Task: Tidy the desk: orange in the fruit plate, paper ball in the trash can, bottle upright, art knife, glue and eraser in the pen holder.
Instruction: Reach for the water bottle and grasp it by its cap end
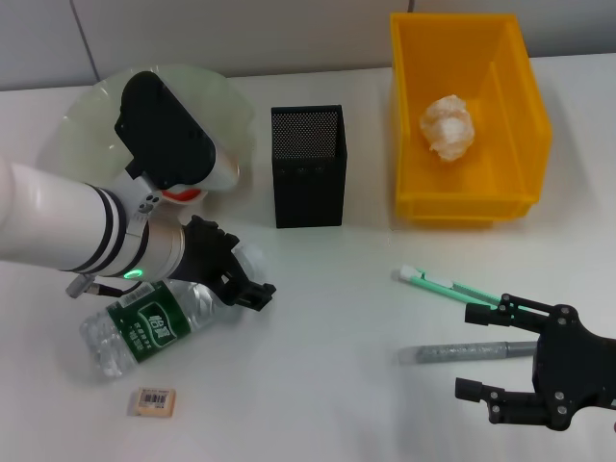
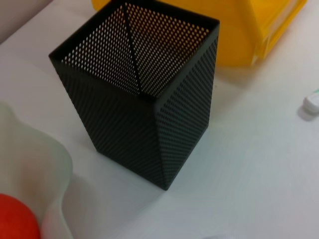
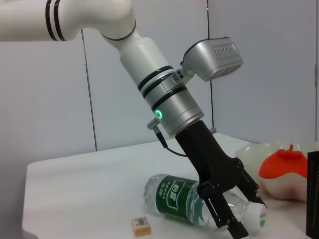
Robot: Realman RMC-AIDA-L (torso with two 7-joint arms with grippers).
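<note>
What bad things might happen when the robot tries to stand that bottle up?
The bottle lies on its side and is round, so it might roll or slip away from the left hand, whose fingers sit around its neck near the cap. The eraser lies close beside the bottle and could get knocked away. The fruit plate with the orange sits just behind the arm, so a wide swing might bump it. The right hand waits near the pens.

My head camera looks steeply down over the whole white desk point(image 1: 337, 337), my left wrist camera sits close above the square black metal mesh box point(image 2: 144, 99), and my right wrist camera looks low across at the lying clear plastic bottle point(image 3: 199, 206), which the head view shares.
</note>
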